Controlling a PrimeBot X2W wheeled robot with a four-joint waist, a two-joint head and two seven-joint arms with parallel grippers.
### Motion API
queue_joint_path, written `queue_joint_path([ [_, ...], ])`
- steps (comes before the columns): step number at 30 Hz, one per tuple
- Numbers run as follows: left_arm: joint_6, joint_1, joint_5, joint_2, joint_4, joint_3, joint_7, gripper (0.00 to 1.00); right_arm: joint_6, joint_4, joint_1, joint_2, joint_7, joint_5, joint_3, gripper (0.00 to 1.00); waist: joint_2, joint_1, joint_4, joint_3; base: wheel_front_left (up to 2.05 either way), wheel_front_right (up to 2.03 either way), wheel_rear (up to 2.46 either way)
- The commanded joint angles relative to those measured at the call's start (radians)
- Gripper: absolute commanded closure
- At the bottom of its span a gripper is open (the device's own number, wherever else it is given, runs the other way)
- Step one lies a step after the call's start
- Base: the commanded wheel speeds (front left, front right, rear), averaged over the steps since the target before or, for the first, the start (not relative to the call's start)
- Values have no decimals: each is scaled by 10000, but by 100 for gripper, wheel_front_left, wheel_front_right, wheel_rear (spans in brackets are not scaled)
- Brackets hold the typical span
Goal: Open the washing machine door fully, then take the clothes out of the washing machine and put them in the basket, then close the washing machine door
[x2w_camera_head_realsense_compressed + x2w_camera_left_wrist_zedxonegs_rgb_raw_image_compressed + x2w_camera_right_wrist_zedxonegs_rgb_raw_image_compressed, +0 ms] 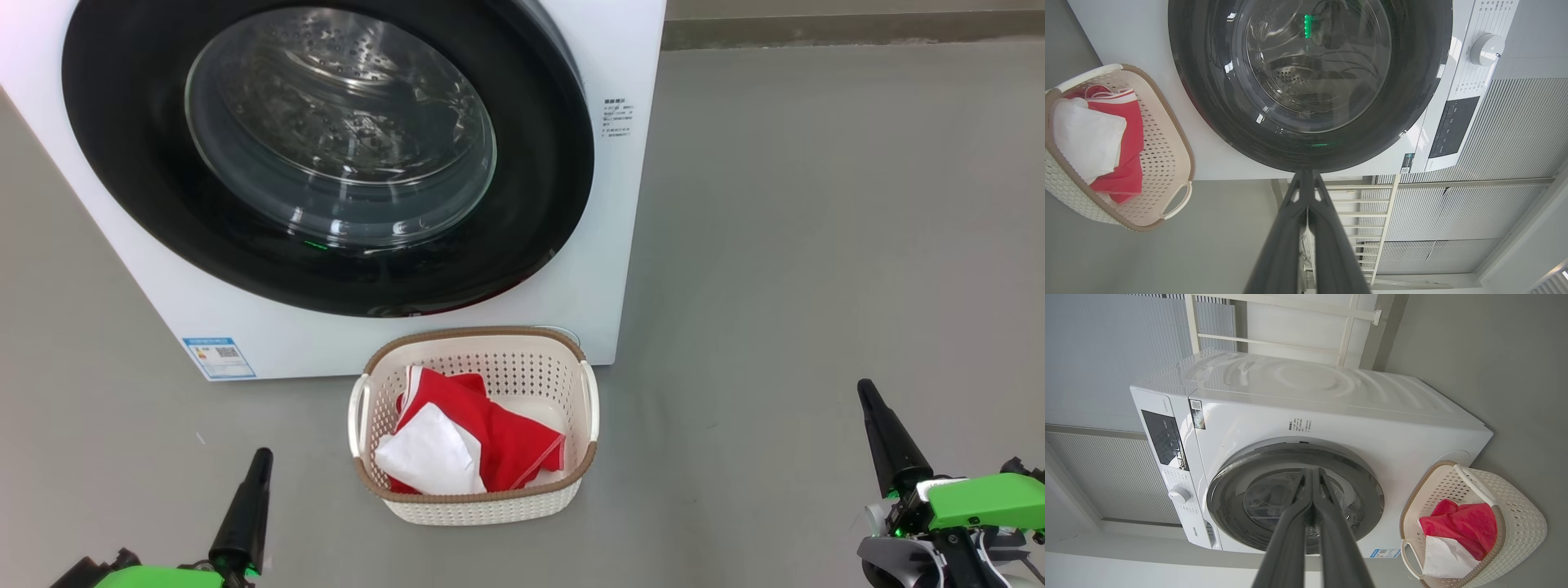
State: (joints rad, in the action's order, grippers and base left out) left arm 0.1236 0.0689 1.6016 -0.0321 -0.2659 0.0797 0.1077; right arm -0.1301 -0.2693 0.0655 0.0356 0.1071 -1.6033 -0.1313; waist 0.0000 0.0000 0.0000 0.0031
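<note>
While both arms sit low at the near edge of the scene, the left gripper (pixel 261 459) at the near left and the right gripper (pixel 866 395) at the near right each have their long dark fingers pressed together, clenched on nothing, tips pointing toward the far side. Both hover over the bare grey floor (pixel 816 269), well apart from everything else.

Between them and a little farther off, the basket (pixel 482 511) stands upright on the floor, brown rim on top and a white handle on each side. The clothes (pixel 514 441) lie inside it: a crumpled red heap with a white panel folded over its near left part and white trim showing along its far left edge.

Just behind the basket rises the washing machine (pixel 629 188); whether the two touch I cannot tell. A small blue label (pixel 219 358) sits at the lower left of its white front. The washing machine door (pixel 122 163) covers most of that front, its glossy black ring lying flush against the white panel, shut, and the perforated steel drum shows through the bulging glass. Seen from the left wrist, a white dial (pixel 1488 49) and a dark display panel (pixel 1453 126) sit along the machine's top strip. Farthest off, right of the machine, a pale skirting strip (pixel 816 28) runs where the floor ends.
</note>
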Motion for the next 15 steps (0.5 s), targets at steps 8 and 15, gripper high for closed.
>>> queue_joint_path([
  [8,71,391,71,-181,207,340,55,100,-6,246,424,146,60,-55,177,100,0,0,0,0,0,0,0],
  [15,71,391,71,-181,207,340,55,100,-6,246,424,146,60,-55,177,100,0,0,0,0,0,0,0],
])
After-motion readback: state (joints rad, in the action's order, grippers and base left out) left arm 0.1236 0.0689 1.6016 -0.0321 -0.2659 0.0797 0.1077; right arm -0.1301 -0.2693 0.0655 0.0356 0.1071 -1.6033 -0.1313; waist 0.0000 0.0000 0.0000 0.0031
